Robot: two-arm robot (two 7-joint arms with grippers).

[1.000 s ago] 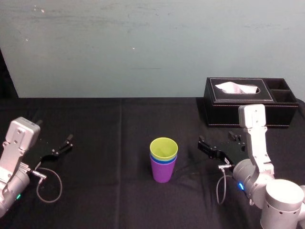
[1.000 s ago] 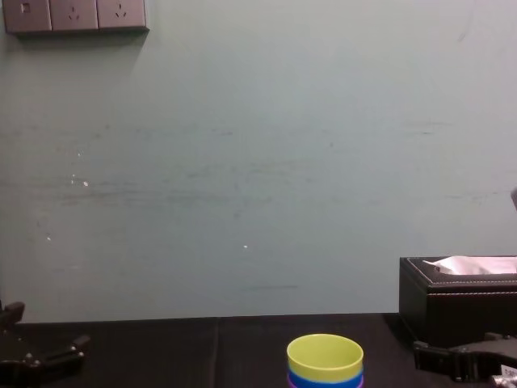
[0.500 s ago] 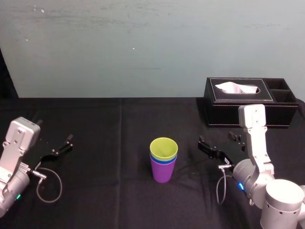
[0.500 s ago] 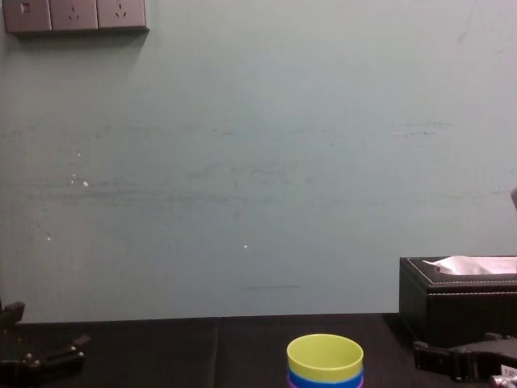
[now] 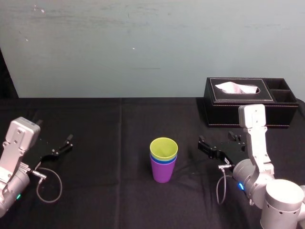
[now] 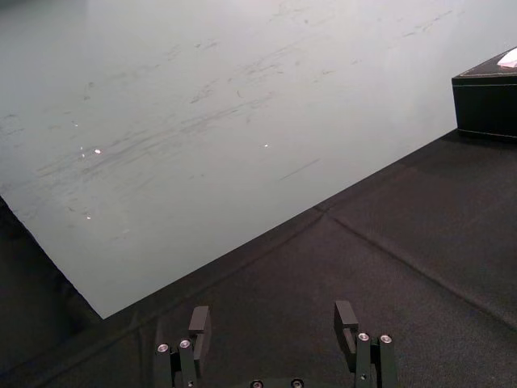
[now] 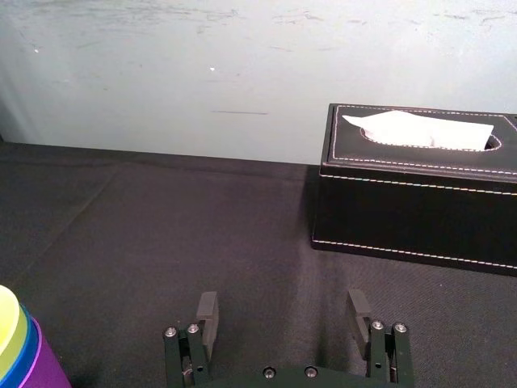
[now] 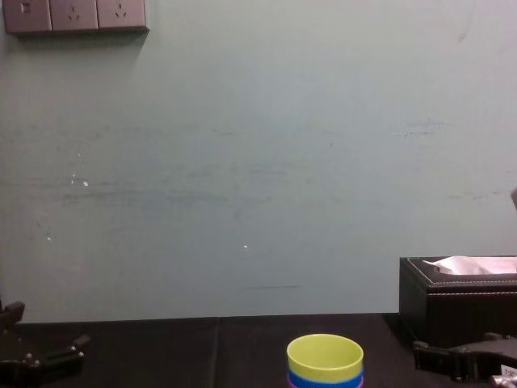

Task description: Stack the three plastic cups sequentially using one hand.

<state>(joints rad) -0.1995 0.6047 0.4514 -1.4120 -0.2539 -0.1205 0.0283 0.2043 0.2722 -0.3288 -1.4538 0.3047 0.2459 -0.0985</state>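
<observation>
The three plastic cups stand nested in one upright stack at the table's middle: the purple cup at the bottom, the blue cup showing as a thin band, the yellow-green cup on top. The chest view shows the stack's top. My right gripper hovers low to the right of the stack, apart from it, open and empty. In the right wrist view its fingers stand wide apart, with the stack off to one side. My left gripper rests open at the far left.
A black tissue box with a white tissue stands at the back right, behind my right arm. A black cloth covers the table, and a pale wall rises behind it. A cable loops by my left arm.
</observation>
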